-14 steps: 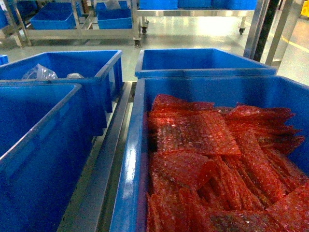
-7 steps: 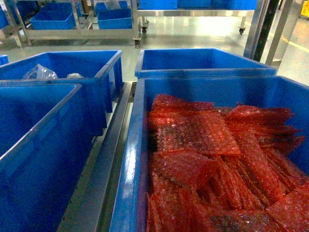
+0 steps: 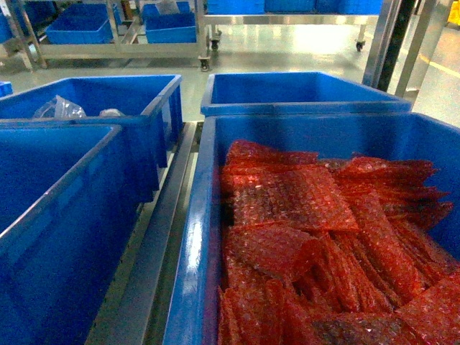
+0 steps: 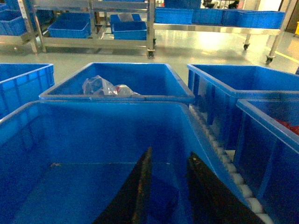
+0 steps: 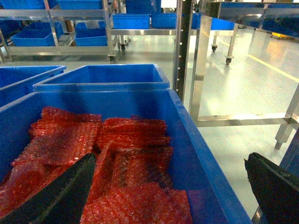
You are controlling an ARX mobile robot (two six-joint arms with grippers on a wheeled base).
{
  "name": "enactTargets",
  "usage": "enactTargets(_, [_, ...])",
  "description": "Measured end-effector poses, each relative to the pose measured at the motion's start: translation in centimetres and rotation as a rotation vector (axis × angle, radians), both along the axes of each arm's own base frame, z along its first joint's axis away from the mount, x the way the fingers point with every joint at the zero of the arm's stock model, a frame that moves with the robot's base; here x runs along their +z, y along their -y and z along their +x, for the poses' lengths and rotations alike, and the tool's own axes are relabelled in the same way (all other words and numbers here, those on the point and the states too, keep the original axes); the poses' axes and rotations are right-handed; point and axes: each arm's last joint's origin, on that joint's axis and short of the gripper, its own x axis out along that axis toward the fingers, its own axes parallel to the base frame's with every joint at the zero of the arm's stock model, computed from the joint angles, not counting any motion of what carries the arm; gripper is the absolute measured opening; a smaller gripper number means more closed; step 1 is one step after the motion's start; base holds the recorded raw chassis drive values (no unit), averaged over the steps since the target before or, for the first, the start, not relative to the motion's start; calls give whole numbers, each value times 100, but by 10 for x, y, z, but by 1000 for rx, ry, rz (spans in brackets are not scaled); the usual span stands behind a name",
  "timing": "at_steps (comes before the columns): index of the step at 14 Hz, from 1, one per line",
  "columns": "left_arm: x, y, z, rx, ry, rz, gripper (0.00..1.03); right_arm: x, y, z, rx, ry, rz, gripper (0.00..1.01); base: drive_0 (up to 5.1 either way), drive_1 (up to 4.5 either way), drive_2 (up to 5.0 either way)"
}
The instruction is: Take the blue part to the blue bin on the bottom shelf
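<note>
Nothing is shifting between the head views. A dark blue part is showing in the near-left bin, so the left arm has a target. The left gripper is slightly parted and closing on the part in the near-left bin; the right gripper is gaping wide, empty, straddling the right wall of the red-wrap bin. Risk: snagging bubble wrap or striking that wall.
</note>
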Motion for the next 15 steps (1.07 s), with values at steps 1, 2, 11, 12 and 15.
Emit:
enactTargets(1, [0,0,-3,0,6,0,8,0,0,0,0,0,0,98,0,0,0])
enactTargets(2, [-1,0,-5,0,12,-1,1,0,0,0,0,0,0,98,0,0,0])
enactTargets(11, [-7,0,-20,0,26,1,2,0,0,0,0,0,0,98,0,0,0])
enactTargets(12, [-8,0,-21,0,21,0,2,0,0,0,0,0,0,98,0,0,0])
enactTargets(15, [-13,0,-28,0,-19,1,2,0,0,0,0,0,0,98,0,0,0])
